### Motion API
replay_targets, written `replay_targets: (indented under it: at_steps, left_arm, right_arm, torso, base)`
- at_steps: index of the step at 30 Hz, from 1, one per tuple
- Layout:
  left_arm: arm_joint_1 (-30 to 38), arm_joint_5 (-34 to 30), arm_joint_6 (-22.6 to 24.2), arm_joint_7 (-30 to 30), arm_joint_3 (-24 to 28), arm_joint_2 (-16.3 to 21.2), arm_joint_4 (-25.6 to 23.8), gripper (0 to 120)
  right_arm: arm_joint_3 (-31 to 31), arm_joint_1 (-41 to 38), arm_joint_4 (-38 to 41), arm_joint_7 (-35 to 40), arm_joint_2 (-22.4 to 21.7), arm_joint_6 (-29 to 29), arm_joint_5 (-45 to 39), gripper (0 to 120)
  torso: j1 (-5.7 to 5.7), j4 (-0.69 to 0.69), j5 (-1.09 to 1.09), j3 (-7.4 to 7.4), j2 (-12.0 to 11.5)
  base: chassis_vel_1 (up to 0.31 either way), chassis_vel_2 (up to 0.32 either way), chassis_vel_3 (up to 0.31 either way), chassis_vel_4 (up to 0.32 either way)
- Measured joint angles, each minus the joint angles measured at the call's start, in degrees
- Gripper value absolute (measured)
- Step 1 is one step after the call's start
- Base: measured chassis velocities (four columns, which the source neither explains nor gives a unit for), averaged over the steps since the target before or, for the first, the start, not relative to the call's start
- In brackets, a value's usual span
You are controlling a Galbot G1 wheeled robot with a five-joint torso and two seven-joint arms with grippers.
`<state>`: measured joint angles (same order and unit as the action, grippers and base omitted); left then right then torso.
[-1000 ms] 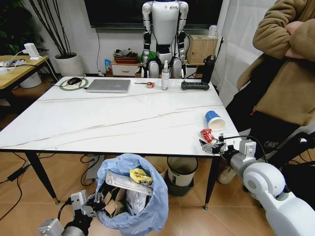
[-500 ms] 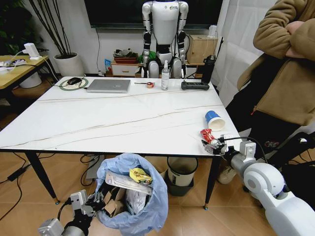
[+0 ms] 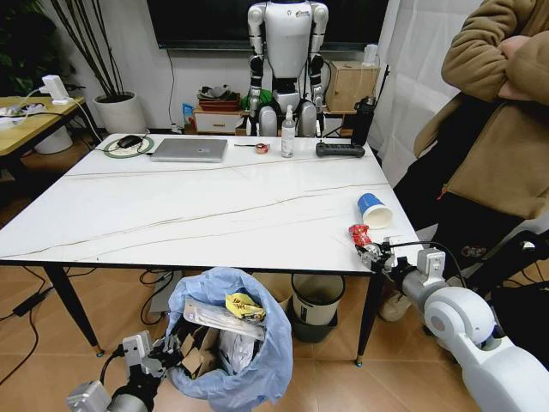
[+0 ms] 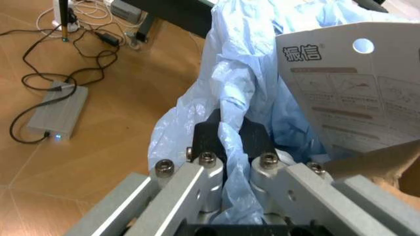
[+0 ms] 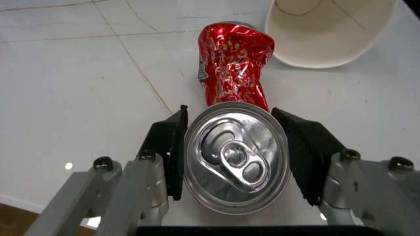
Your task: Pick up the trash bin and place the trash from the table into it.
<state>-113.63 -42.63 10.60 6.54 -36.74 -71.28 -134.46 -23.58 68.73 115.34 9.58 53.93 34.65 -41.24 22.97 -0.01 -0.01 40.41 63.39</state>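
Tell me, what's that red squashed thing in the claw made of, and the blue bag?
The can looks like thin shiny metal: silver lid with pull tab, dented red sides, between the right claw pads. The bag, pinched by the left claw, seems thin see-through plastic, crinkled.

Wood-plank floor [image 3: 326,386] under me, cables trailing — white wall [image 3: 137,51] ahead with a dark screen [image 3: 206,21]. Potted plant [image 3: 116,107] far left by a wooden-top table [image 3: 34,120]; low cabinet [image 3: 352,84] opposite.

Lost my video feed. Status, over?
Left claw shut on bin bag, below table edge. Right claw shut on crushed red can at table's right edge. Paper cup beside it. Nothing blocking.
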Motion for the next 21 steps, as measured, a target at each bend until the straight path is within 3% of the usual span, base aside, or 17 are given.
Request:
replay_targets:
  at_steps: [14, 21]
  left_arm:
    - [0.53, -0.46, 0.03, 0.12, 0.01, 0.06, 0.61, 0]
    - [0.39, -0.56, 0.17, 0.21, 0.11, 0.64, 0.59, 0]
  right_arm:
    - [1.40, -2.16, 3.93, -0.91, -0.40, -2.48, -5.52, 44]
    - [7.76, -3.37, 8.98, -4.04, -1.43, -7.34, -8.18, 44]
  torso:
    - [0.00, 0.00, 0.01, 0.01, -0.01]
    - [0.00, 0.00, 0.01, 0.01, 0.00]
  base:
    - [0.000, 0.000, 0.000, 0.000]
    - [0.000, 0.000, 0.000, 0.000]
